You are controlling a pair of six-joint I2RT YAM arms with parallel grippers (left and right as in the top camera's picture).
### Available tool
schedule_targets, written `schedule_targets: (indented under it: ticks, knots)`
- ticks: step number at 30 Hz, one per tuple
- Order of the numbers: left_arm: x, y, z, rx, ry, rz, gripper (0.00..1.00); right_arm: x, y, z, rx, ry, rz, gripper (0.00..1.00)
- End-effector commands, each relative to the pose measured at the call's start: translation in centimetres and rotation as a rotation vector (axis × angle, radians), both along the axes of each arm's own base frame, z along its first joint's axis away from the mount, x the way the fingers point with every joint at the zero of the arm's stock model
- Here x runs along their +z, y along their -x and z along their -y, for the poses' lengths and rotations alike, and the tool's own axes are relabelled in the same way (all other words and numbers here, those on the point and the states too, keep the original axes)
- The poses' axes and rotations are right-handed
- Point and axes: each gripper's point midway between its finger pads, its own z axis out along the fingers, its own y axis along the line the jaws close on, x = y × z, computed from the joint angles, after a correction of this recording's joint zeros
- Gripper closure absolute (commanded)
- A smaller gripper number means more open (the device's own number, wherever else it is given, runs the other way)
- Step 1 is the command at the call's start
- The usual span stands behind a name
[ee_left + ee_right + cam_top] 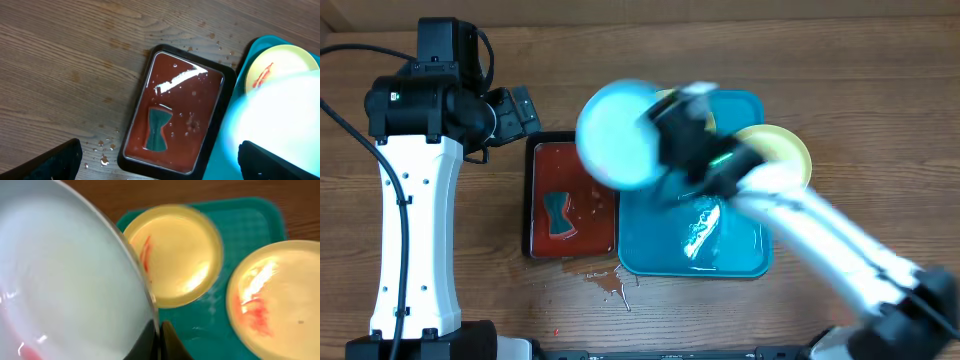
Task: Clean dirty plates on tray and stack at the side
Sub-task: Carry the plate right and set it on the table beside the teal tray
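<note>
On the table [820,60], a blue tray [650,240] carries two yellow plates [175,255] [280,295], both smeared red, one reaching over its right edge. Left of the blue tray, a black tray [135,125] holds red liquid and a teal sponge [157,129]. Above the blue tray's left edge, the right pincer [160,335] pinches the light-blue plate [620,135] by its rim. The left pincer [159,150] hangs spread wide over the black tray.
</note>
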Motion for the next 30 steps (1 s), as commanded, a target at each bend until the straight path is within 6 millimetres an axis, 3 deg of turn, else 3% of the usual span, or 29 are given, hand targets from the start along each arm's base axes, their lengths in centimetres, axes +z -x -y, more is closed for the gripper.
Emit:
schedule_targets:
  ticks: [1, 2, 5, 7, 10, 14, 17, 20, 25, 30]
  knots:
    - [1.2, 0.0, -0.4, -0.006, -0.020, 0.036, 0.00, 5.7, -1.1, 5.7, -0.064, -0.268, -0.002, 0.96]
    - [1.2, 0.0, -0.4, -0.006, -0.020, 0.035, 0.00, 5.7, -1.4, 7.4, -0.095, -0.276, -0.013, 0.96]
    - [1.2, 0.0, -0.4, -0.006, -0.020, 0.035, 0.00, 4.3, -1.8, 16.4, -0.287, -0.285, -0.079, 0.96]
    - [1.2, 0.0, -0.4, -0.006, -0.020, 0.036, 0.00, 2.6, -0.9, 22.4, -0.448, -0.278, -0.134, 0.96]
    - [1.2, 0.0, -0.4, -0.006, -0.020, 0.035, 0.00, 0.0, 1.1, 29.4, -0.639, -0.265, -0.209, 0.96]
    - [1.2, 0.0, -0.4, -0.006, -0.020, 0.036, 0.00, -4.2, 4.5, 35.6, -0.843, -0.255, -0.310, 0.96]
    - [1.2, 0.0, -0.4, -0.006, -0.020, 0.036, 0.00, -7.6, 7.0, 37.9, -0.938, -0.270, -0.388, 0.96]
    - [1.2, 0.0, -0.4, -0.006, -0.020, 0.036, 0.00, -10.7, 8.6, 38.6, -0.985, -0.286, -0.442, 0.96]
    - [1.2, 0.0, -0.4, -0.006, -0.020, 0.036, 0.00, -14.6, 10.1, 37.6, -0.983, -0.279, -0.486, 0.96]
    - [1.2, 0.0, -0.4, -0.006, -0.020, 0.036, 0.00, -16.6, 11.4, 35.7, -0.949, -0.221, -0.551, 0.96]
